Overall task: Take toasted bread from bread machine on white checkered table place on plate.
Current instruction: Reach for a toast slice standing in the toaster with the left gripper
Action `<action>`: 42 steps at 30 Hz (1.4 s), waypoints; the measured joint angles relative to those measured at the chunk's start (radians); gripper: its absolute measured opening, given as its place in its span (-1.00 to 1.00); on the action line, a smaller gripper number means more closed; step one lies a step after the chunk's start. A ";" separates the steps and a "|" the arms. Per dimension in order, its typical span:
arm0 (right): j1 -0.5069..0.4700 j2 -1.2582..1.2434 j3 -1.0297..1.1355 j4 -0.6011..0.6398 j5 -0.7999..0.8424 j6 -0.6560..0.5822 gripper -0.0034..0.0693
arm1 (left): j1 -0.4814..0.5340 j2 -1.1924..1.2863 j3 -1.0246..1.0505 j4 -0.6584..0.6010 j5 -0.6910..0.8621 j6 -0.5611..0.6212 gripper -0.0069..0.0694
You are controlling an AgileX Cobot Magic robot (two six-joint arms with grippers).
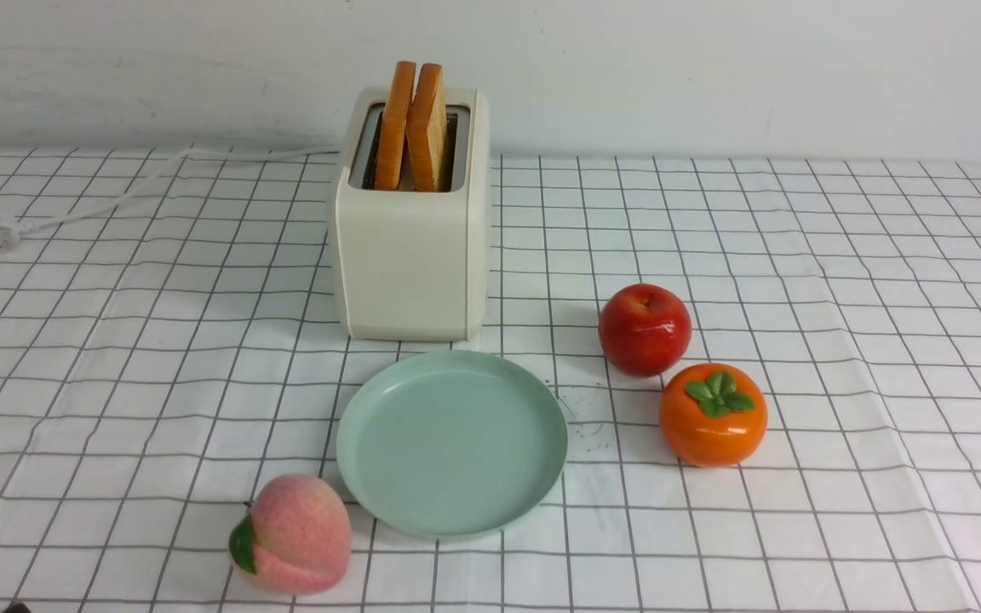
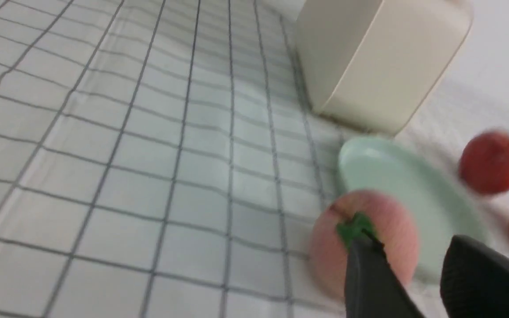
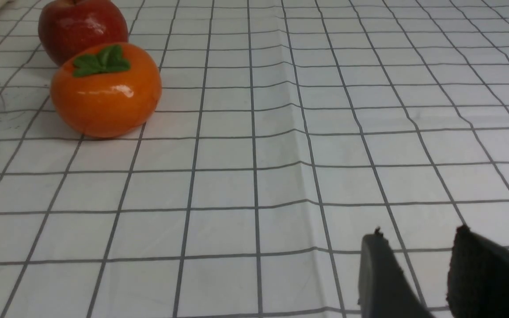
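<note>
I see left claw [image 2: 409, 243] and right claw [image 3: 419, 234] spread, empty; thick square toasts [image 1: 428, 128] upright in the boxy cream toaster [image 1: 410, 255].

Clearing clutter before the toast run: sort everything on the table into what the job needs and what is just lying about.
Needed for the job: left toast slice, right toast slice, toaster, mint-green plate, checkered table.

Lying about: peach, red apple, persimmon.
</note>
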 joint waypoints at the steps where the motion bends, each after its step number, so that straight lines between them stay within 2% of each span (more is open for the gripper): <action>1: 0.000 0.000 0.000 0.000 0.000 0.000 -0.25 | 0.000 0.000 0.000 -0.077 -0.062 -0.038 -0.20; 4: 0.000 0.000 0.000 0.000 0.000 0.000 -0.25 | 0.000 0.000 0.000 -0.268 -0.214 -0.104 -0.20; 8: 0.000 0.000 0.000 0.000 0.000 0.000 -0.25 | 0.000 0.000 -0.002 -0.386 -0.287 -0.107 -0.20; 10: 0.000 0.000 0.000 0.000 0.000 0.000 -0.25 | 0.000 0.000 -0.024 -0.413 -0.247 -0.104 -0.24; 12: 0.000 0.000 0.000 0.000 0.000 0.000 -0.25 | 0.000 0.024 -0.102 -0.415 -0.145 -0.076 -0.40; 13: 0.000 0.000 0.000 0.000 0.000 0.000 -0.25 | 0.000 0.066 -0.161 -0.400 -0.072 -0.056 -0.55; 14: 0.000 0.000 0.000 0.000 0.000 0.000 -0.25 | 0.000 0.075 -0.171 -0.397 -0.072 -0.052 -0.57; 16: 0.000 0.000 0.000 0.000 0.000 0.000 -0.25 | 0.000 0.209 -0.306 -0.336 0.094 -0.016 -0.81; 17: 0.000 0.000 0.000 0.000 0.000 0.000 -0.25 | 0.000 0.276 -0.365 -0.299 0.168 -0.009 -0.85; 24: 0.000 0.000 0.000 0.000 0.000 0.000 -0.25 | 0.000 0.756 -0.747 -0.056 0.619 0.010 -0.85; 28: 0.000 0.000 0.000 0.000 0.000 0.000 -0.25 | -0.007 0.985 -0.927 -0.041 0.676 0.048 -0.85; 31: 0.000 0.000 0.000 0.000 0.000 0.000 -0.25 | -0.066 1.106 -1.021 -0.028 0.666 0.060 -0.85; 32: 0.000 0.000 0.000 0.000 0.000 0.000 -0.25 | -0.132 1.179 -1.091 0.006 0.647 0.053 -0.85; 34: 0.000 0.000 0.000 0.000 0.000 0.000 -0.25 | -0.211 1.264 -1.193 0.086 0.616 0.000 -0.85; 37: 0.000 0.000 0.000 0.000 0.000 0.000 -0.25 | -0.271 1.386 -1.329 0.203 0.574 -0.091 -0.85; 41: 0.000 0.000 0.000 0.000 0.000 0.000 -0.25 | -0.276 1.506 -1.485 0.286 0.554 -0.136 -0.77; 42: 0.000 0.000 0.000 0.000 0.000 0.000 -0.25 | -0.272 1.562 -1.537 0.311 0.554 -0.140 -0.69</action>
